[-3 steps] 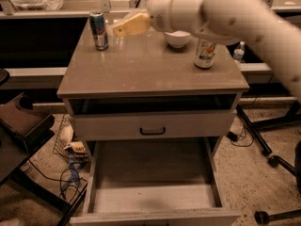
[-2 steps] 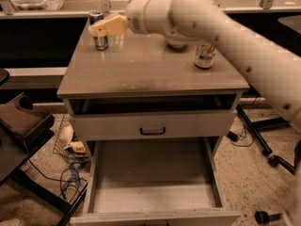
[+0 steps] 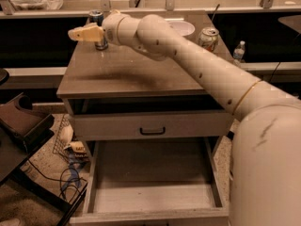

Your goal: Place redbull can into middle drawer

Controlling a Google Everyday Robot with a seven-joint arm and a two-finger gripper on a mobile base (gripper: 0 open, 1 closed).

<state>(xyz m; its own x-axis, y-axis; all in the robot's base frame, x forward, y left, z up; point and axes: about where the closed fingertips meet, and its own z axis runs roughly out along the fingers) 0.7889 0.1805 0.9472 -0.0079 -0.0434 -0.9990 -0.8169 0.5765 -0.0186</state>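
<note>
The end effector is hanging over the bench, right in front of the redbull can. I am not seeing whether it is spread or pinching.

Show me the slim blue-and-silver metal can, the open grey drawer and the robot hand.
Slim blue-and-silver metal can (image 3: pixel 96 17): camera view, upper part.
Open grey drawer (image 3: pixel 150 173): camera view, bare floor.
Hand (image 3: pixel 77 33): camera view, tip, at the can.
</note>
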